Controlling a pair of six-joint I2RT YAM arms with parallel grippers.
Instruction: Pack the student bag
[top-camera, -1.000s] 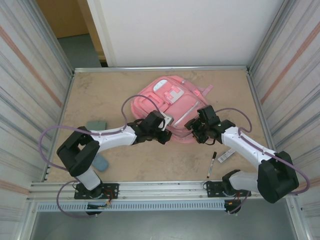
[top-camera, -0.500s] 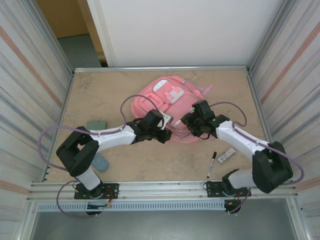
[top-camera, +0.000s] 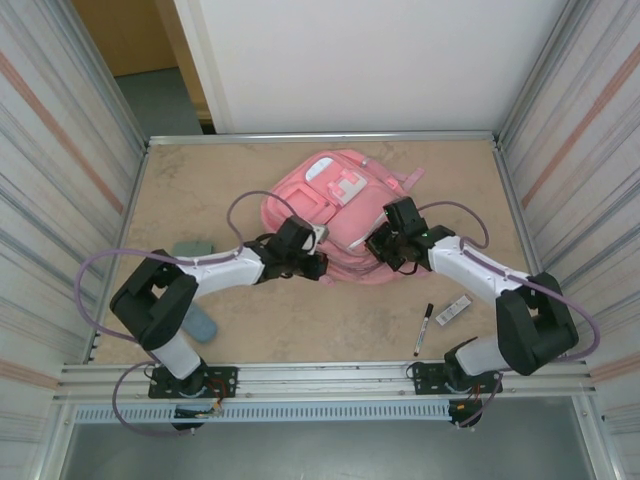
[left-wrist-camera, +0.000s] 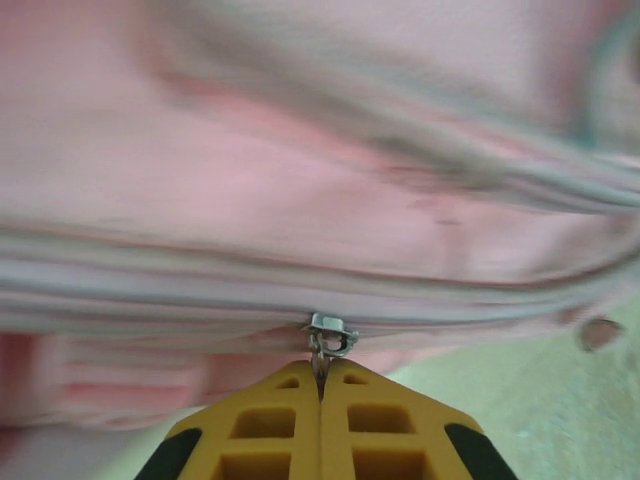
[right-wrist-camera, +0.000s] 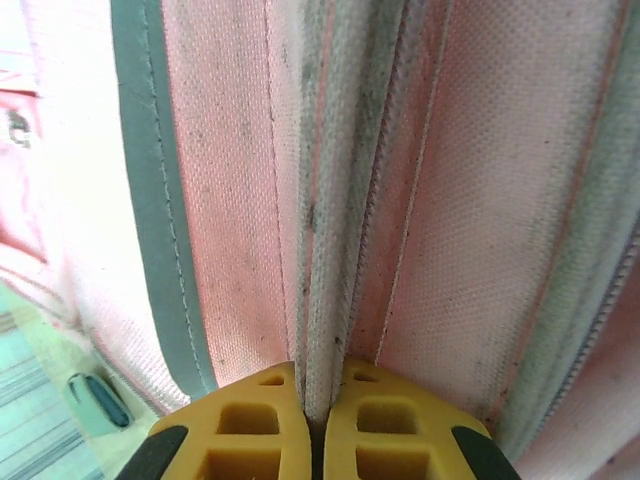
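Right pincer (right-wrist-camera: 318, 388), spread a second ago, now pressed together on seam ridge (right-wrist-camera: 325, 250) of student bag (top-camera: 340, 215), lying mid-counter (top-camera: 200, 190), toward far side. Left pincer (left-wrist-camera: 320, 385): pinching zip pull (left-wrist-camera: 328, 335), shifted left. Advice: hold seam taut, draw pull steadily along its track.

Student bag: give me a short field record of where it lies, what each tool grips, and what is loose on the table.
bag: student bag, pink, lying flat, centre-far
left tool: shut on zipper pull at the bag's near edge
right tool: shut on a raised seam of the bag's fabric
loose, right side: marker pen; small white-grey strip
loose, left side: teal item; second teal item partly under the left arm; both too small to identify
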